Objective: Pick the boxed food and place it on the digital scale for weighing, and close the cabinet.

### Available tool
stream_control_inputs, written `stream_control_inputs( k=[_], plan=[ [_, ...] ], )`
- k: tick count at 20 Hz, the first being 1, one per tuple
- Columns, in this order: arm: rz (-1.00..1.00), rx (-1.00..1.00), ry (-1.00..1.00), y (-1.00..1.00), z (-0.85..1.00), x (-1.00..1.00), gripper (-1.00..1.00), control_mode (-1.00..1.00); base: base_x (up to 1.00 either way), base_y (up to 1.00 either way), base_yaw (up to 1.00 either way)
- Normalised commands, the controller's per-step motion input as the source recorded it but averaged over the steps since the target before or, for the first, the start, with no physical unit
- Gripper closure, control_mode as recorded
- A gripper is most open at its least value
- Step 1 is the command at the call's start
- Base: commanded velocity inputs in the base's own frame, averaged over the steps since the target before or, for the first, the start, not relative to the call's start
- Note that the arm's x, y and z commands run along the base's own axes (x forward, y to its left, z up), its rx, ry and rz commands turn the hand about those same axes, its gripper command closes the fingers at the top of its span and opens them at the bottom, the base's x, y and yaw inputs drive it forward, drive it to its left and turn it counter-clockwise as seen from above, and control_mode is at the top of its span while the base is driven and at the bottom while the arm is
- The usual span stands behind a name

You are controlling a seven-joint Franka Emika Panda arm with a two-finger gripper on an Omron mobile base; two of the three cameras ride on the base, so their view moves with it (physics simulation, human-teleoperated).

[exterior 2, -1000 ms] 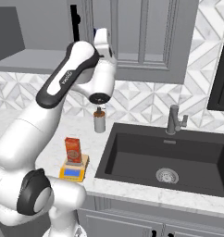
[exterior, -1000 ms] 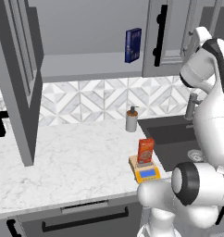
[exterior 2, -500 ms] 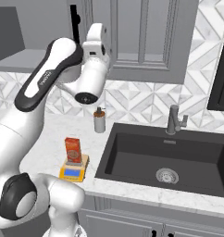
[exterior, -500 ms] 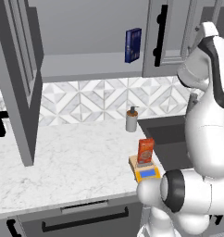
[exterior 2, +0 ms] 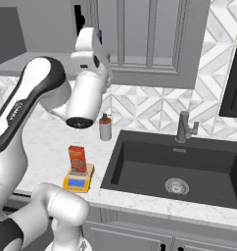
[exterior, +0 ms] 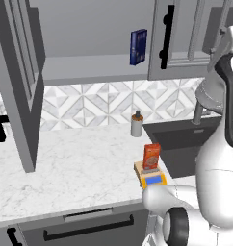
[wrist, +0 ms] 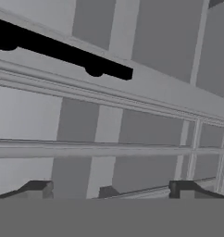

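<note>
Orange-red boxed food (exterior: 151,157) upright on digital scale (exterior: 149,178), cabinet (exterior: 23,81) door open.

Cabinet door, close range
Grey panelled cabinet (wrist: 132,115) door; black bar handle (wrist: 63,51) crosses upper left. Fingertips (wrist: 37,189) spread apart at bottom.

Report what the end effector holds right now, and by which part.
Nothing. The end effector is open and empty, facing the cabinet. The boxed food stands on the digital scale.
</note>
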Motion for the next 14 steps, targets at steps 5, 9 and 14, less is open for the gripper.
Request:
stream_control_inputs(
  k=[5,9,14],
  plan=[
    [-0.04,-0.46,0.14,0.08,0.0,-0.95,-1.0,-1.0,0.0,0.0,0.0],
    [0.0,-0.52,0.4,0.34,0.06,-0.76,-1.0,-1.0,0.0,0.0,0.0],
    [0.0,-0.22,0.14,0.98,0.0,-0.36,-1.0,-1.0,0.0,0.0,0.0]
  ],
)
